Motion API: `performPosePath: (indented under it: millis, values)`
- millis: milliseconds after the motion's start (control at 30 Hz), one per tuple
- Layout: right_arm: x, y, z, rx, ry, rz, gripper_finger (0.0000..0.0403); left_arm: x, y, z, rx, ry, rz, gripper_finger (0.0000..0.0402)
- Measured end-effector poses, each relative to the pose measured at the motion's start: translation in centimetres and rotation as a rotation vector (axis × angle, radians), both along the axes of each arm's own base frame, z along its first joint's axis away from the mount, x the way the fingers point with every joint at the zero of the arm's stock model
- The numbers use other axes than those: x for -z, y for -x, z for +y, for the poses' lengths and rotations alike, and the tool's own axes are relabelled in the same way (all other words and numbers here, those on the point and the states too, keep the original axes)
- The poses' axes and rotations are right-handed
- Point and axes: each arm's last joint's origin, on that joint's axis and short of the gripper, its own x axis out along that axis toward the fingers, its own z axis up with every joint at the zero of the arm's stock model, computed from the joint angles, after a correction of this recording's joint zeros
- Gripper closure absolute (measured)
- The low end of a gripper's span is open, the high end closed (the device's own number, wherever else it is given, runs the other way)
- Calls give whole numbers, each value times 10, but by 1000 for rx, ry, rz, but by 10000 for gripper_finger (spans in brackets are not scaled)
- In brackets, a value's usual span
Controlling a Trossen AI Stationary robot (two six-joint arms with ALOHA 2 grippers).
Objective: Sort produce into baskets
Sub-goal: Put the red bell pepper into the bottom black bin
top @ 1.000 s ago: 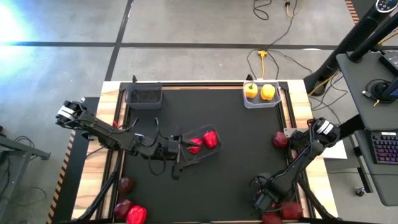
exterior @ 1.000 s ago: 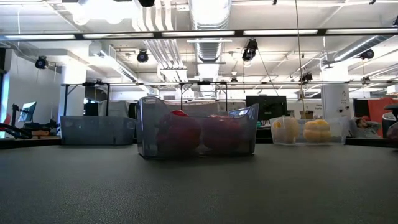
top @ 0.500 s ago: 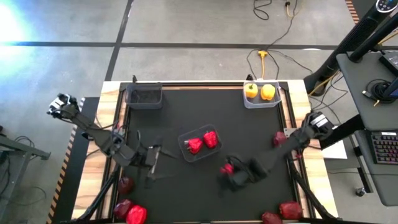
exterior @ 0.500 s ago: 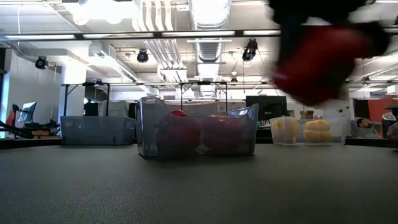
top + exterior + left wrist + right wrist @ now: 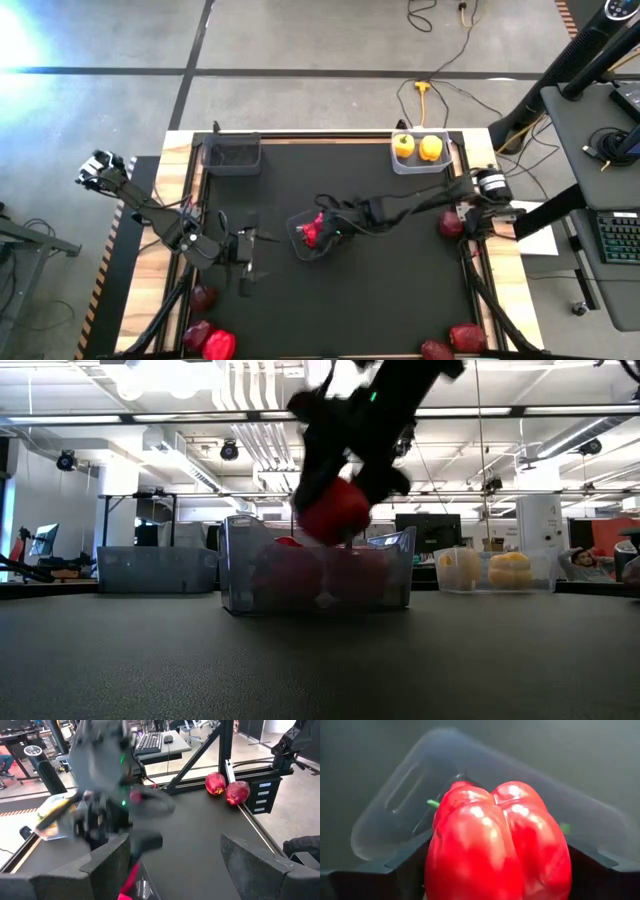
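Right fingers point(image 5: 385, 870) clasp red pepper point(image 5: 497, 845), seemingly above clear tub point(image 5: 395, 805).

Lighting: bright, even, from ceiling lights point(image 5: 160, 378); glare patch on floor point(image 5: 25, 35) at upper left of high view. Blur: right gripper point(image 5: 345, 510) and its red pepper point(image 5: 335, 512) smeared in low view; left wrist view streaked, soft.

A yellow cable point(image 5: 424, 90) trails over the grey floor point(image 5: 300, 50) — a keyboard point(image 5: 620, 238) sits at right.
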Motion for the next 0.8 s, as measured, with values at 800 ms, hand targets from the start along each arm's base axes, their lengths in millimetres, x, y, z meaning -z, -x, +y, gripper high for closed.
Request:
performPosePath:
  millis: [800]
  values:
    - [-52, 26, 51, -159, 304, 16, 12, -1, -1, 1, -37, -42, -24, 112]
